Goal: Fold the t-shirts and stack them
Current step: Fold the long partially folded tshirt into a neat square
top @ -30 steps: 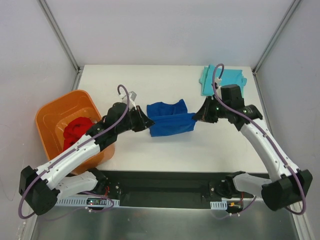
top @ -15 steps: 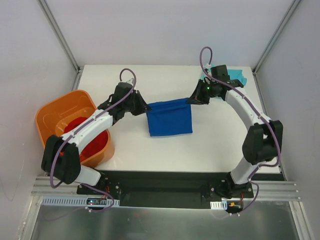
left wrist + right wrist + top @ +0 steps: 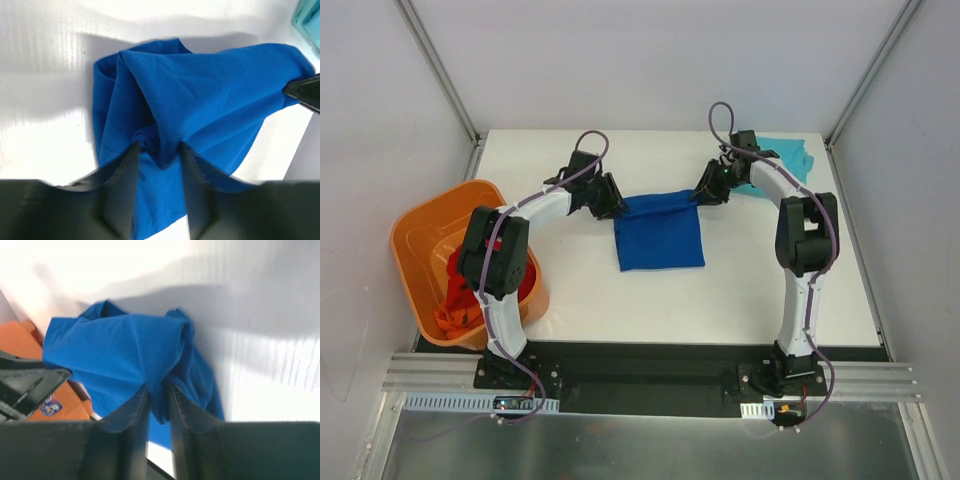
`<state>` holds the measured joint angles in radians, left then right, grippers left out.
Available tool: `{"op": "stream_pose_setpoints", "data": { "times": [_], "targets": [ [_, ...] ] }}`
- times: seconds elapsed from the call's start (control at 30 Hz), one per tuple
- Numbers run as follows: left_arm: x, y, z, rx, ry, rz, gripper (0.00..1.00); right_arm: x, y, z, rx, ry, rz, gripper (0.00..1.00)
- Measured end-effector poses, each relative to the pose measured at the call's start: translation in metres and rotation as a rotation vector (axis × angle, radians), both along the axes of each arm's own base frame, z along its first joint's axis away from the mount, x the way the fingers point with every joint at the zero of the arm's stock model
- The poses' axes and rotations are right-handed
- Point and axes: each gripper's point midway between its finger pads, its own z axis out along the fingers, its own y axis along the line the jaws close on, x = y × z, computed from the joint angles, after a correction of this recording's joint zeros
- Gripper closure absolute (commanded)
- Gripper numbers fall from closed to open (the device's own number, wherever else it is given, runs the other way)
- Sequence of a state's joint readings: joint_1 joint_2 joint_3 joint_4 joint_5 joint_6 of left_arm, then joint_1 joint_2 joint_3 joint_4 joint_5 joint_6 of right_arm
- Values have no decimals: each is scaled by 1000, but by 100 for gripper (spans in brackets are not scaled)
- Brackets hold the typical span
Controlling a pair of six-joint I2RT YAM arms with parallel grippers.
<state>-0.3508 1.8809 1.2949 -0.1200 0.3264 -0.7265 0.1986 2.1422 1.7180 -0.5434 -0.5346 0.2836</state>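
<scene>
Blue t-shirt [image 3: 660, 232] folded mid-table [image 3: 740, 290]. Left hand [image 3: 157, 150] and right hand [image 3: 156, 390] each release a far corner, fingers parted slightly round cloth, apparently laying the fold flat.

White arm links, black joints, purple cables

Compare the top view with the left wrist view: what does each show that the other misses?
Only the top view shows the orange tub with the red shirt in it and both arms' reach. Only the left wrist view shows cloth bunched between the left pincer fingers. Both show the blue shirt on the white table, the teal shirt, and the right pincer at the shirt's other corner.
</scene>
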Motion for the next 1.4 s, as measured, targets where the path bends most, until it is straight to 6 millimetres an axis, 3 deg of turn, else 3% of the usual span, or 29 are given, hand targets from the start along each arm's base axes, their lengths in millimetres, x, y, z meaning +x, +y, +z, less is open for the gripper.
{"op": "stream_pose_setpoints", "data": {
  "times": [0.03, 0.07, 0.1, 0.17, 0.3, 0.4, 0.5, 0.63, 0.7, 0.8, 0.93, 1.07, 1.27, 1.4],
  "targets": [
    [3, 1, -3, 0, 7, 0, 51, 4, -1, -4, 2, 6, -5, 55],
    [5, 3, -6, 2, 13, 4, 41, 9, -2, -9, 4, 10, -10, 20],
    [6, 4, -6, 2, 16, 3, 37, 13, -3, -11, 7, 8, -14, 3],
    [7, 6, -5, 2, 17, 8, 1, 17, -4, -11, 13, 4, -18, 3],
    [8, 9, 3, -7, 9, 11, 1, 21, -5, -2, 24, -28, -15, 3],
    [1, 9, 20, -24, -18, 1, 1, 15, -6, 11, 27, -51, -14, 3],
    [-15, 6, 51, -44, -77, -17, 1, -4, -10, 38, 25, -90, -14, 3],
    [-39, -14, 97, -85, -179, -80, 1, -31, -12, 85, 29, -189, -6, 3],
    [-46, -25, 109, -103, -213, -109, 1, -41, -6, 102, 39, -227, 10, 3],
    [-45, -34, 104, -104, -203, -126, 1, -46, 10, 111, 63, -262, 50, 3],
    [-19, -44, 74, -83, -144, -120, 1, -36, 34, 91, 88, -221, 89, 3],
    [10, -49, 35, -63, -82, -103, 1, 0, 50, 59, 88, -176, 78, 3],
    [33, -33, -12, -35, 2, -49, 1, 61, 64, 6, 96, -139, 34, 3],
    [37, -24, -27, -48, 45, -28, 1, 73, 71, -26, 129, -83, 17, 3]
  ]
}}
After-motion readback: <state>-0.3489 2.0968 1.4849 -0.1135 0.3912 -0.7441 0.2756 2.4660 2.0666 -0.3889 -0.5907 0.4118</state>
